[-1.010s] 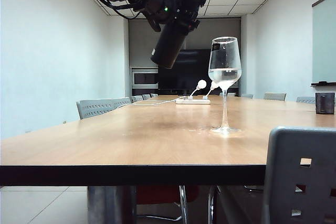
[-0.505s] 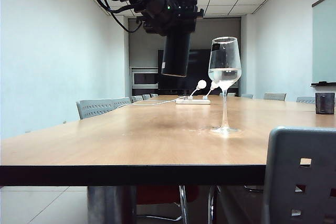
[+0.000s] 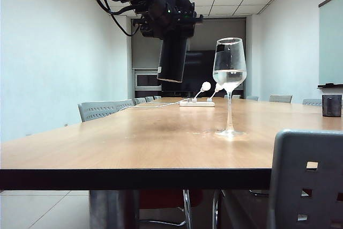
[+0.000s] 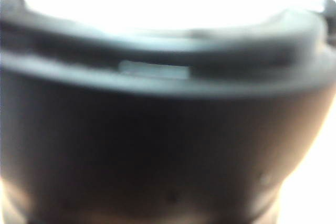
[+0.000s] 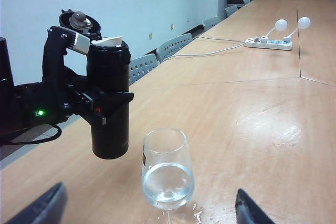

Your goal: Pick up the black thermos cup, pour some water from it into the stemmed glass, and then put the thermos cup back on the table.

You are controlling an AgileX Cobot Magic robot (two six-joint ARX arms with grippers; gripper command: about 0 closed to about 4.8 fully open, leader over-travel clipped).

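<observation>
The black thermos cup [image 3: 172, 57] hangs high above the table [image 3: 134, 143], nearly upright, to the left of the stemmed glass [image 3: 229, 73]. My left gripper [image 3: 172, 22] is shut on its upper part. In the right wrist view the thermos cup [image 5: 110, 124] has its flip lid open and a whitish spout on top. The left gripper [image 5: 102, 100] clamps its middle there. The stemmed glass [image 5: 167, 169] holds some water. My right gripper [image 5: 147, 211] is open, its fingertips [image 5: 39, 208] wide on either side of the glass, not touching it. A blurred thermos cup [image 4: 168, 145] fills the left wrist view.
A white power strip [image 3: 196, 103] with two white plugs and a cable lies further back on the table. A small dark cup [image 3: 332, 105] stands at the far right. Water drops [image 5: 197, 213] lie by the glass foot. A grey chair back [image 3: 305, 181] is in front.
The left wrist has rolled back. The thermos cup has swung from a slant, top towards the glass, to nearly upright. Glass and right gripper have not moved.
</observation>
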